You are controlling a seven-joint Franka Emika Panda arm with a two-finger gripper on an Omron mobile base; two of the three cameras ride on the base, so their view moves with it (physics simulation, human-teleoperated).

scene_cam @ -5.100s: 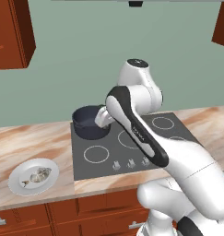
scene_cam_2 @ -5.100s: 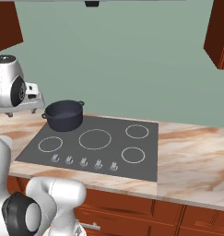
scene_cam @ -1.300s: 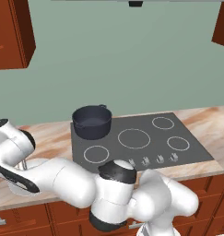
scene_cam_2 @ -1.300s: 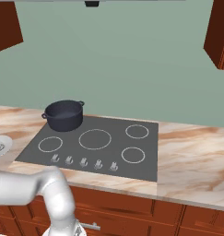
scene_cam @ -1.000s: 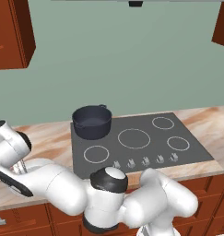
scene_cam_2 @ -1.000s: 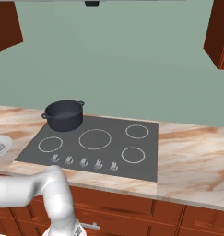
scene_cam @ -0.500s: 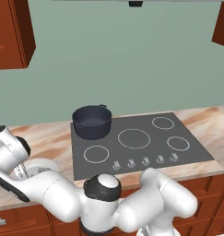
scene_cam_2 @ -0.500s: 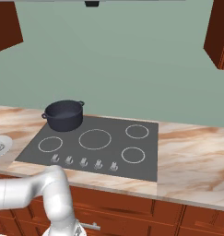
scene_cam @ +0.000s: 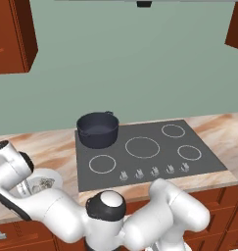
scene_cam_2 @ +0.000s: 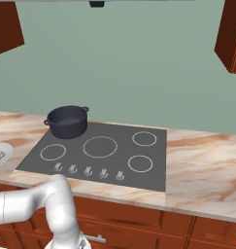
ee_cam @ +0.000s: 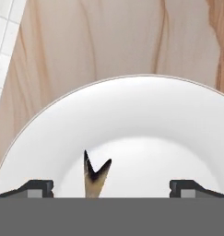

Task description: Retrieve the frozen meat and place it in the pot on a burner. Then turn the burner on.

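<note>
Meat (ee_cam: 96, 177) on plate (ee_cam: 132, 120); pot (scene_cam: 97, 129) on cooktop (scene_cam: 145, 157) rear-left burner.

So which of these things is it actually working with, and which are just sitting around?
Part of the job:
- frozen meat, on the plate, between the open tool fingers
- pot on a back burner
- cooktop with its knobs

Just there:
- white plate
- marble counter
- wooden cabinets

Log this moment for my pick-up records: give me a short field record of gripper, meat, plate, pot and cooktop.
gripper: open, fingers wide apart, low over the plate
meat: on the plate, forked tail between the fingers, not gripped
plate: white, on the marble counter, left of the cooktop
pot: on the cooktop's rear left burner, nothing seen inside
cooktop: dark grey, knobs along its front edge
</note>
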